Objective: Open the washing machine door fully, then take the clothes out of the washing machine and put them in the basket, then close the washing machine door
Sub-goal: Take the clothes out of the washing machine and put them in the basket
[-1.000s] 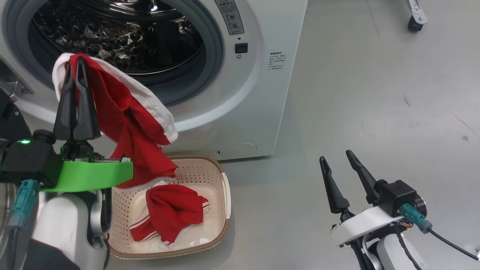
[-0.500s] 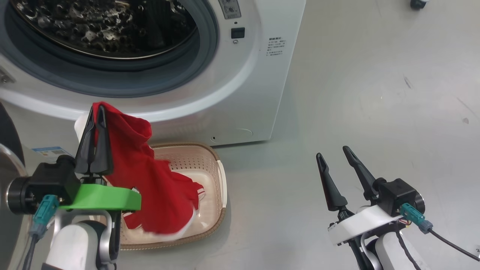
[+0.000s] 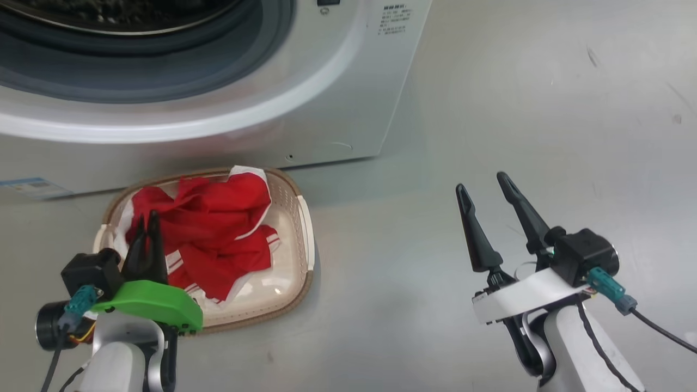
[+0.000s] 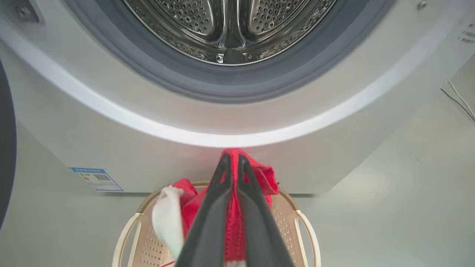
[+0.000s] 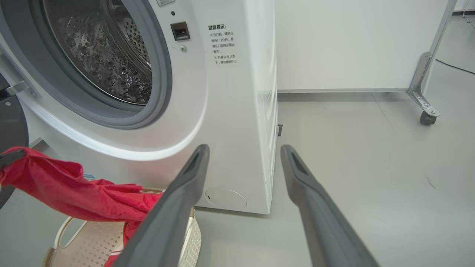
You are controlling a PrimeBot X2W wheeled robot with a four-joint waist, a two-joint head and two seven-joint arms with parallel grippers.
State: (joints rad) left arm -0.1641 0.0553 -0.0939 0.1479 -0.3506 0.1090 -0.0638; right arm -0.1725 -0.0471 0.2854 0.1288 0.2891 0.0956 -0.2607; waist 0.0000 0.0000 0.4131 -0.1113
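Clothes (image 3: pixel 218 218) clamped in left gripper (image 3: pixel 148 215) drape into basket (image 3: pixel 288 212); right gripper (image 3: pixel 481 182) gapes, empty.

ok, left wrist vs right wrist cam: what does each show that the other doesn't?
Left wrist: red mesh of the clothes pinched in the shut left jaws, with a white fabric piece beside them.
Right wrist: open, empty right jaws, door latch socket, printed notice, caster.
Both: washing machine, steel drum, grey gasket, basket, red clothes.
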